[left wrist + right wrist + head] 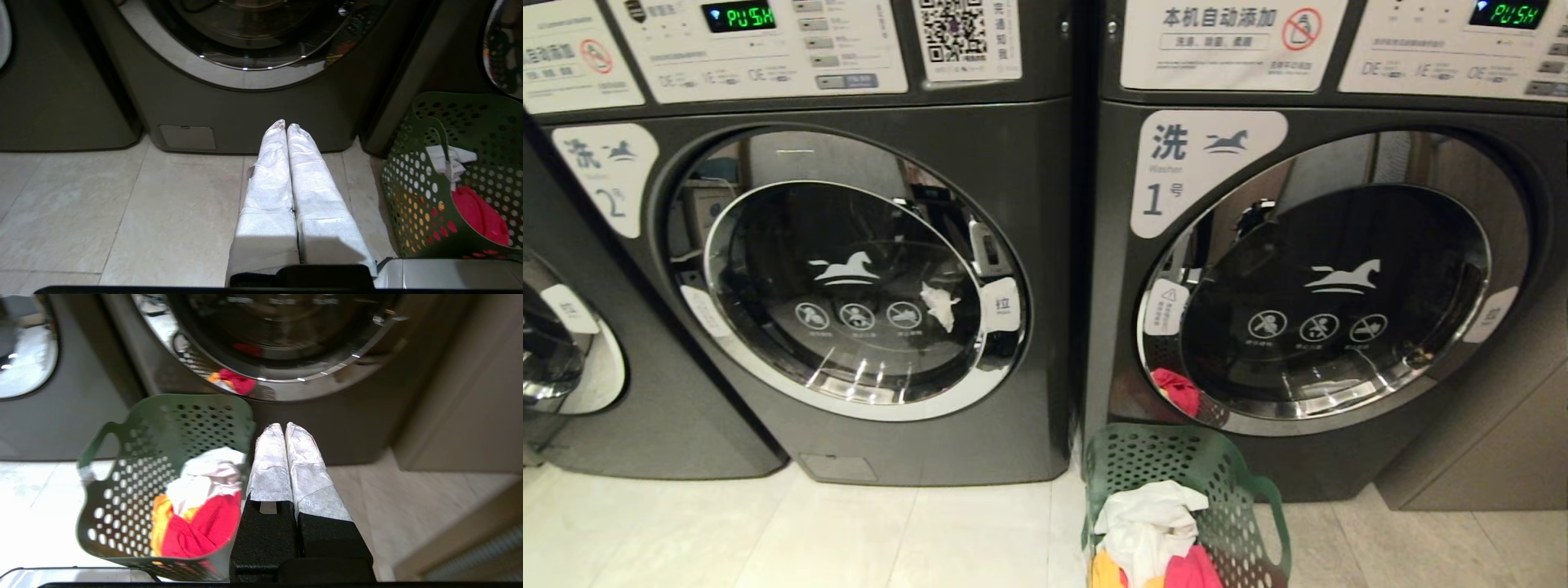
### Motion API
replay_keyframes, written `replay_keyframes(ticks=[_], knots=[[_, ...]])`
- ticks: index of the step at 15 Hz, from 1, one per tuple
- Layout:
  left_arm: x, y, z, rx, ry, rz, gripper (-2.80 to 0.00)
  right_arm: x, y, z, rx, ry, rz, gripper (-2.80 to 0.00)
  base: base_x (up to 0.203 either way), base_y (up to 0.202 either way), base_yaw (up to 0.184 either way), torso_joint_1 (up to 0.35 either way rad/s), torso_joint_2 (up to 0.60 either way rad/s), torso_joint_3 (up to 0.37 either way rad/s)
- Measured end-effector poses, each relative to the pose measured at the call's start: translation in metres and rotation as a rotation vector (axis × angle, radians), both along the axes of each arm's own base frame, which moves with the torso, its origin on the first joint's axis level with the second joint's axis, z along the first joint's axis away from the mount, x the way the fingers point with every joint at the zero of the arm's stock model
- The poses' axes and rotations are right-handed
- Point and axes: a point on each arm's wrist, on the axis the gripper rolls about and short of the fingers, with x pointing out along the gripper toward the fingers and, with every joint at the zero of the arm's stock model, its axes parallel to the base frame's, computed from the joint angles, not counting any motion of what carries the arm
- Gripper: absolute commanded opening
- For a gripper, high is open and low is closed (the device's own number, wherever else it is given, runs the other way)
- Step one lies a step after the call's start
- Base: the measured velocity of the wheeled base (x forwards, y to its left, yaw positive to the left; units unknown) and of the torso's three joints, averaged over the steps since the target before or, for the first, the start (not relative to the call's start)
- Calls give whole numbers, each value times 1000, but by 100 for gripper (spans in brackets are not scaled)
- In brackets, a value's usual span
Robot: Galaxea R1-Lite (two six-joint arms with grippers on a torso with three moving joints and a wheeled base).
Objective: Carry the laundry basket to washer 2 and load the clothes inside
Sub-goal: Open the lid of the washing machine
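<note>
Laundry basket on pale floor, touching washer 1's front.

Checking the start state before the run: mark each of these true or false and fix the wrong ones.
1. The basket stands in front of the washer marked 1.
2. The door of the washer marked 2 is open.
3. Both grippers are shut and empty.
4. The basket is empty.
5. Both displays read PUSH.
1. True: the basket sits on the floor before washer 1.
2. False: the door of washer 2 is closed.
3. True: the left gripper and right gripper have fingers pressed together, holding nothing.
4. False: it holds the clothes, white, yellow-orange and pinkish-red.
5. True: both green displays show PUSH.
</note>
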Motion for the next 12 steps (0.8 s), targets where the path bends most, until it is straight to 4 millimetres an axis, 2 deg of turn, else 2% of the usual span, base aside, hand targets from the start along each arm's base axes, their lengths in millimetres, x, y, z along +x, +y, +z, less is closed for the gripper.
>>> replay_keyframes(ticks=[6,12], knots=[[0,0,0,-22,0,2,-280,0,0,0,-1,0,0,-280,0,9,-186,2,3,4],[0,0,0,-22,-1,3,-280,0,0,0,-1,0,0,-280,0,0,-12,0,1,0]])
